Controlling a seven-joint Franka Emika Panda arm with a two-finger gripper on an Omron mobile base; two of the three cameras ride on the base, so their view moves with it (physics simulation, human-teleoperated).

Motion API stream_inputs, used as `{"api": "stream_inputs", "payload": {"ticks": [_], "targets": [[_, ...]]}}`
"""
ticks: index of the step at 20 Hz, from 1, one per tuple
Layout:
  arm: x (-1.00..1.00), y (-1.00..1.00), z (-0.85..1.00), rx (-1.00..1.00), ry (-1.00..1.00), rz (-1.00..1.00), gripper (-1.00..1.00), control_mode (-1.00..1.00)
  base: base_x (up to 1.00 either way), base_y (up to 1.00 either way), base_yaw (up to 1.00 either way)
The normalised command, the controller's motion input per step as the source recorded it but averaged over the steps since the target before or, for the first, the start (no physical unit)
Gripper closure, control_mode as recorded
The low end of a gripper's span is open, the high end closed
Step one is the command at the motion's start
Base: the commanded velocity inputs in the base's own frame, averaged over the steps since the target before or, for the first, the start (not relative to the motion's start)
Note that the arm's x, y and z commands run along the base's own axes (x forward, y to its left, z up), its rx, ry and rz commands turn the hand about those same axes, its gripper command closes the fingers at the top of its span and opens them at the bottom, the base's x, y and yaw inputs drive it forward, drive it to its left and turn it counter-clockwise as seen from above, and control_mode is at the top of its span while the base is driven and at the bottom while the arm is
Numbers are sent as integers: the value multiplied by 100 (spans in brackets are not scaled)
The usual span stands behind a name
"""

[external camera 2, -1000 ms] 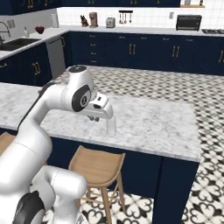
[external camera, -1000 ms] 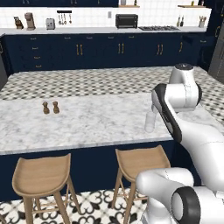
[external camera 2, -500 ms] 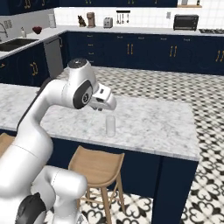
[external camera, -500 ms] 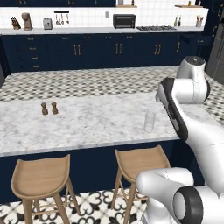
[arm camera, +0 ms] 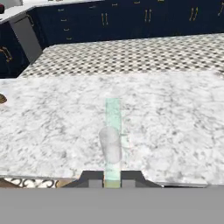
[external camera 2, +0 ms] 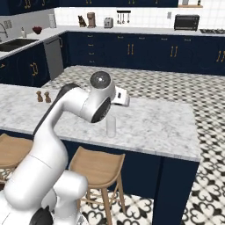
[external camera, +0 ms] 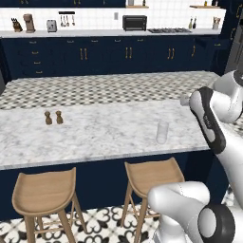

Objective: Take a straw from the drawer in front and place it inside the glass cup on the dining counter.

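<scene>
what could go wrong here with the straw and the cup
1. The glass cup is tall and narrow, so the straw clamped in the shut gripper could miss its mouth or knock it over.
2. The cup stands near the dining counter edge above the stools; a bump might send it off.

Arm (external camera 2: 66,114): glossy white rounded segments, dark grey joint caps and seams. Fingers (arm camera: 94,178): small, dark, squared tips.
</scene>
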Motion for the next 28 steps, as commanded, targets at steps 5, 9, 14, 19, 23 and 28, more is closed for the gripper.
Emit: {"api": "stream_inputs", "payload": {"ticks": [5,9,14,19,23,28], "targets": [[62,-9,8,13,-20,27,100,-100,0,0,0],[73,7,3,7,-9,22,100,-100,0,0,0],[62,19,0,4,-3,14,100,-100,0,0,0],[37,32,-1,5,-3,10,100,-100,0,0,0],[21,9,-25,5,-8,7,100,-100,0,0,0],[1,6,-30,7,-9,2,100,-100,0,0,0]]}}
